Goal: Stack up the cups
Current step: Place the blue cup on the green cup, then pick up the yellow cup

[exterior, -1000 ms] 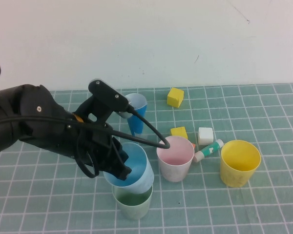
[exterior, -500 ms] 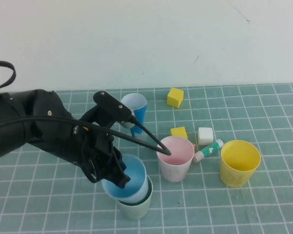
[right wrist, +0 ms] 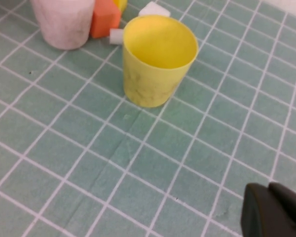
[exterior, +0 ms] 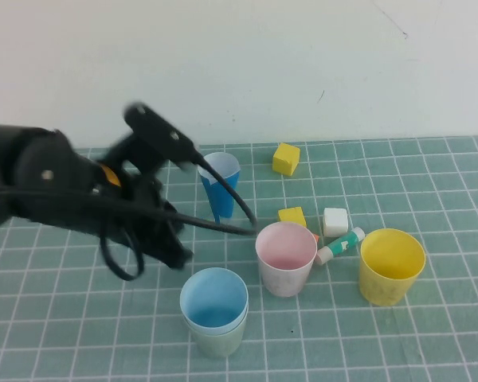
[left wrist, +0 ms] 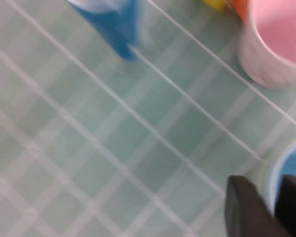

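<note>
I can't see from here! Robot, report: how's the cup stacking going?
Left gripper open, beside the stack. Right gripper shut, parked. Blue cup nested in green cup.

Showing a bulky matte black left arm (exterior: pixel 56 191) with rounded housings, an orange patch near the wrist, a small pale screw head on the shell, and black cables looping and trailing. Showing black, blunt, squared fingers on the left gripper (left wrist: pixel 266 207) and right gripper (right wrist: pixel 274 210).

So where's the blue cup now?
In the high view the blue cup sits nested inside the green cup, near the front of the table, left of the pink cup.
</note>
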Robot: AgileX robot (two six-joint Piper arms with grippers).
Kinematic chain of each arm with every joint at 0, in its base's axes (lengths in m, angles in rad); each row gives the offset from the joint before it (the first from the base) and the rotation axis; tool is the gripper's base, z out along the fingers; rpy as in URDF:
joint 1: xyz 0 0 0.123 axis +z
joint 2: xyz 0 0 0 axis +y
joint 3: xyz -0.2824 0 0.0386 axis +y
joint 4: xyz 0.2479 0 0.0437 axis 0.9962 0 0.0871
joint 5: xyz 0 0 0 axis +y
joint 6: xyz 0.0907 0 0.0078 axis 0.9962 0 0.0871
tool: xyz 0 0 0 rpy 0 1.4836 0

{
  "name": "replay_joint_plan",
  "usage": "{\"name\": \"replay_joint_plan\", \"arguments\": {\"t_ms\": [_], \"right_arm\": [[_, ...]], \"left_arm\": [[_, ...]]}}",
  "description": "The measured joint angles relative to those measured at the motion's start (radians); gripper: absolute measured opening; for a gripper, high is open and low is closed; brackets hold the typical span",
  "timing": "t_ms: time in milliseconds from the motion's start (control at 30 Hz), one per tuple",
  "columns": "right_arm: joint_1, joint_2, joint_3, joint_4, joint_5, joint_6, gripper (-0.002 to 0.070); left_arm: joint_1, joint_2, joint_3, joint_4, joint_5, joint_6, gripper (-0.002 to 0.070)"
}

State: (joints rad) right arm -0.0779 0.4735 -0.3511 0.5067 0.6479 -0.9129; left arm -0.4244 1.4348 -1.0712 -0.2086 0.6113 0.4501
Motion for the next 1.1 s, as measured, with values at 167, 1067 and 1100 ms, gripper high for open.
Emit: {"name": "replay_joint_plan", "arguments": {"t_ms": [167, 1067, 1100], "right_arm": [[0.000, 0.194, -0.106, 0.014, 0.072, -0.059, -0.0003], [0.215, 1.162, -0.693, 0.205, 0.000, -0.495, 0.0085], [0.216, 1.169, -0.712, 0.190, -0.002, -0.473, 0.0139]], "left_arm": [[0.000, -0.163, -0.005, 0.239, -0.048, -0.185, 0.0018], [0.000, -0.722, 0.571, 0.349, -0.365, -0.485, 0.0002], [0.000, -0.728, 0.571, 0.349, -0.379, -0.485, 0.0002]]}}
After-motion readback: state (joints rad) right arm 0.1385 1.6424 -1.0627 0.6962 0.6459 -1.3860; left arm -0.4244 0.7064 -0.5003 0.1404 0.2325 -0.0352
